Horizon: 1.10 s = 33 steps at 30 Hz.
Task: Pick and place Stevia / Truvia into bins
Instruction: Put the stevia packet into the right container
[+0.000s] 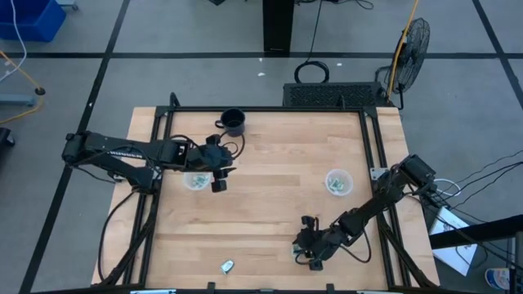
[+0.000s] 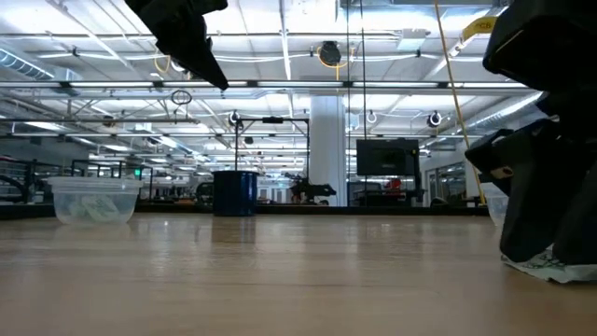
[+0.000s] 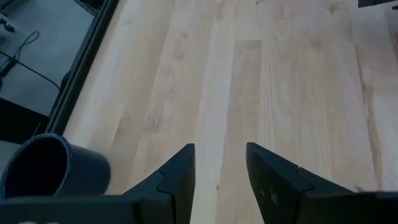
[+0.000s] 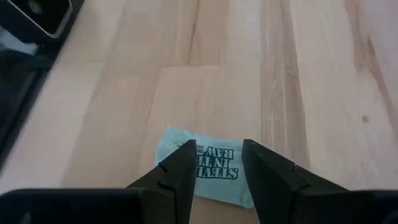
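One Stevia packet point(image 4: 214, 173), pale with green print, lies flat on the wood near the table's near edge. My right gripper point(image 4: 217, 149) is low over it and open, one fingertip on either side of its middle; the high view shows this gripper point(image 1: 309, 251) there too. A second packet point(image 1: 227, 265) lies to its left by the near edge. The left bin point(image 1: 194, 180) and the right bin point(image 1: 337, 181) both hold packets. My left gripper point(image 1: 219, 175) hovers open and raised beside the left bin, empty. My right gripper comes down from above at a slant, its open fingers straddling the middle of the packet point(image 4: 217, 177), which lies flat on the table. In the low view a fingertip point(image 2: 522, 252) reaches down to the packet's edge point(image 2: 552, 271); whether it touches, I cannot tell.
A black mug point(image 1: 233, 122) stands near the far edge, just beyond the left gripper, and shows in the left wrist view as the mug point(image 3: 50, 171). Bare wood lies in the table's middle point(image 1: 270, 188). Black frame rails point(image 1: 380, 163) run along the table's sides.
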### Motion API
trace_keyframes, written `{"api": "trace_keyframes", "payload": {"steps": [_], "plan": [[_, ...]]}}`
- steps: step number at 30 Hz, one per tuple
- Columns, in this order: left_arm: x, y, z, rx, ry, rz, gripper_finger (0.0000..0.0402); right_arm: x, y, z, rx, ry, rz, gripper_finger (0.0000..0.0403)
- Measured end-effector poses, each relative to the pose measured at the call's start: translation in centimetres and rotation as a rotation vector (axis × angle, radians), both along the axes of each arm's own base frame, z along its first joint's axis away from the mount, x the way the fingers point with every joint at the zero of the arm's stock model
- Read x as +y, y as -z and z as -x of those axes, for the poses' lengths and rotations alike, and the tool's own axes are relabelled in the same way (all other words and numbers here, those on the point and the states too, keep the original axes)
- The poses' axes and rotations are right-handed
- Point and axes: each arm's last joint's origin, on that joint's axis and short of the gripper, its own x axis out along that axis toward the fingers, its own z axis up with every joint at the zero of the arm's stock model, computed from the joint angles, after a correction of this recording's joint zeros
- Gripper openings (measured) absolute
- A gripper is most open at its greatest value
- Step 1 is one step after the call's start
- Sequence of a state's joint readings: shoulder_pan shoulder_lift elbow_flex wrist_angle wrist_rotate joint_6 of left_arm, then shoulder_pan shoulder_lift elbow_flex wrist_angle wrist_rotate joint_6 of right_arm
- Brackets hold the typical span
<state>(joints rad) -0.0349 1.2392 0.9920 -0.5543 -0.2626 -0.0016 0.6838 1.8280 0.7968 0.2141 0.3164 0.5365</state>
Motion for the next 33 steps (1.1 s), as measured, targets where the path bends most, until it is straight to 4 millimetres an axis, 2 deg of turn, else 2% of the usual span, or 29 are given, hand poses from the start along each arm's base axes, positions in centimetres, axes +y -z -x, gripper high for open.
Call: {"api": "trace_keyframes", "payload": {"steps": [4, 8, 14, 19, 22, 27, 30, 33], "plan": [[0.0, 0.0, 0.0, 0.005, 0.018, -0.019, 0.0150, -0.9, 0.7, 0.6, 0.047, 0.034, 0.150, 0.0117], [0.0, 0.0, 0.0, 0.006, 0.031, -0.032, 0.0150, -1.5, 0.7, 0.4, 0.020, 0.053, 0.242, 0.0105], [0.0, 0.0, 0.0, 0.007, 0.033, -0.034, 0.0150, -2.4, 0.8, -0.2, 0.021, 0.085, 0.269, 0.0075], [0.0, 0.0, 0.0, 0.007, 0.033, -0.034, 0.0150, -3.1, 0.8, -0.6, 0.024, 0.101, 0.274, 0.0014], [0.0, 0.0, 0.0, 0.007, 0.033, -0.034, 0.0150, -3.1, 0.6, -0.8, 0.006, 0.092, 0.273, 0.0007], [0.0, 0.0, 0.0, 0.007, 0.034, -0.034, 0.0150, -3.9, -1.8, -0.3, -0.027, 0.076, 0.338, 0.0002], [0.0, 0.0, 0.0, 0.008, 0.034, -0.035, 0.0150, -4.8, -5.3, 0.6, -0.107, 0.166, 0.424, 0.0002], [0.0, 0.0, 0.0, 0.007, 0.034, -0.035, 0.0150, -6.5, -8.0, 2.4, -0.146, 0.313, 0.551, 0.0001]]}}
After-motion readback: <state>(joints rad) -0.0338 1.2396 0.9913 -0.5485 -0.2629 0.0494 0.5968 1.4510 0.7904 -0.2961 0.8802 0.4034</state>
